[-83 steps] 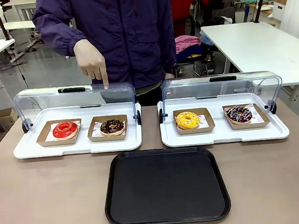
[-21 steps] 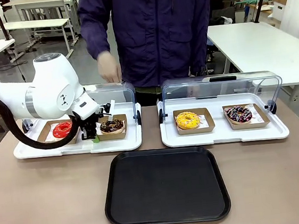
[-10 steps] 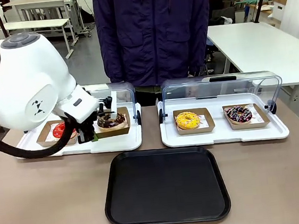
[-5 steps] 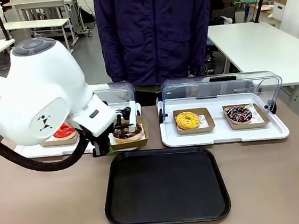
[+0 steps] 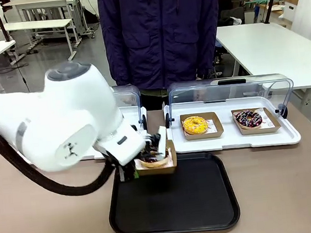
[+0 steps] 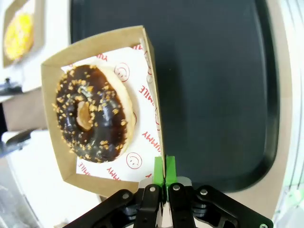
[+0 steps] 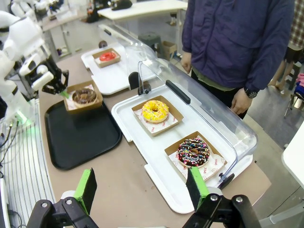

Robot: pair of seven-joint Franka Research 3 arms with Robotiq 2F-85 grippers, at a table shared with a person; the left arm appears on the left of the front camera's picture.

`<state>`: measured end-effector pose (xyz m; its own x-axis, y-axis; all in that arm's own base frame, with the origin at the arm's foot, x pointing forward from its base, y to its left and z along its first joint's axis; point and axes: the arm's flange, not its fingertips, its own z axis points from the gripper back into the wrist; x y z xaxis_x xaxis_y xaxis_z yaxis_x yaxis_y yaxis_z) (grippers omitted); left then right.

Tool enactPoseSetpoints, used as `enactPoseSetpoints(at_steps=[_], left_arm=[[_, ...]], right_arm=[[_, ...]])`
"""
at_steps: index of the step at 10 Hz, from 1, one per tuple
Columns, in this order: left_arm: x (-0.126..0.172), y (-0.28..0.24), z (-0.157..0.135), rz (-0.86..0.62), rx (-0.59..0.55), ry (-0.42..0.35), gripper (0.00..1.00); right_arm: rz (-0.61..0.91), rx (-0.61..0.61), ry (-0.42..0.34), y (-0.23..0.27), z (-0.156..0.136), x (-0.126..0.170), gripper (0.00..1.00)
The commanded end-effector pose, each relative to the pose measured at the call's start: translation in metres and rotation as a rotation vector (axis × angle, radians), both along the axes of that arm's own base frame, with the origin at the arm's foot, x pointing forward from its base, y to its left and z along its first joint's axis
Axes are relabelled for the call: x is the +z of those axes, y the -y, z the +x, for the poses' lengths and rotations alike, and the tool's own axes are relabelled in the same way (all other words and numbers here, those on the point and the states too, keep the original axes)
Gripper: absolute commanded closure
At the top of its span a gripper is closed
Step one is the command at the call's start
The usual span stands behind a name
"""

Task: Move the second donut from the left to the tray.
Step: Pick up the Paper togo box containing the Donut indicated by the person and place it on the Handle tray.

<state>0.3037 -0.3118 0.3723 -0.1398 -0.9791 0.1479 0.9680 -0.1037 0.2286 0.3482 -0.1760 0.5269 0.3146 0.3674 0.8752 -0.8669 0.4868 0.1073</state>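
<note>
The left gripper (image 6: 164,176), jaws pinched shut on the holder wall, carries the second donut from the left (image 5: 153,157) above the tray (image 5: 198,201)'s far edge, left of centre; only lowering and release remain

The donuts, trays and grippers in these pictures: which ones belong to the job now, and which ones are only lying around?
Belong to the job:
- chocolate donut with tan crumbs in its cardboard holder
- left gripper, shut on the holder's wall
- black tray

Just lying about:
- yellow donut
- multicoloured-sprinkle donut
- red donut
- white trays with clear lids
- right gripper, open
</note>
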Motion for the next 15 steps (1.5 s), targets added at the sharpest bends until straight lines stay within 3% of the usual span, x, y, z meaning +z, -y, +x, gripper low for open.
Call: enactPoseSetpoints(at_steps=[1, 6, 12, 13, 14, 15], left_arm=[[-0.011, 0.014, -0.013, -0.009, -0.004, 0.013, 0.98], [-0.047, 0.028, -0.048, -0.001, 0.027, 0.03, 0.98], [-0.069, 0.028, -0.051, 0.025, 0.031, -0.004, 0.98], [-0.068, 0.028, -0.051, 0.024, 0.019, -0.014, 0.39], [-0.065, 0.027, -0.053, 0.027, 0.022, 0.001, 0.39], [-0.061, 0.027, -0.053, 0.031, 0.024, 0.006, 0.0]], right_arm=[[0.015, 0.008, 0.036, 0.0, 0.002, 0.001, 0.0], [0.015, 0.008, 0.036, 0.0, 0.002, 0.001, 0.0], [0.015, 0.008, 0.036, 0.0, 0.002, 0.001, 0.0], [0.015, 0.008, 0.036, 0.0, 0.002, 0.001, 0.0], [0.015, 0.008, 0.036, 0.0, 0.002, 0.001, 0.0], [0.015, 0.008, 0.036, 0.0, 0.002, 0.001, 0.0]])
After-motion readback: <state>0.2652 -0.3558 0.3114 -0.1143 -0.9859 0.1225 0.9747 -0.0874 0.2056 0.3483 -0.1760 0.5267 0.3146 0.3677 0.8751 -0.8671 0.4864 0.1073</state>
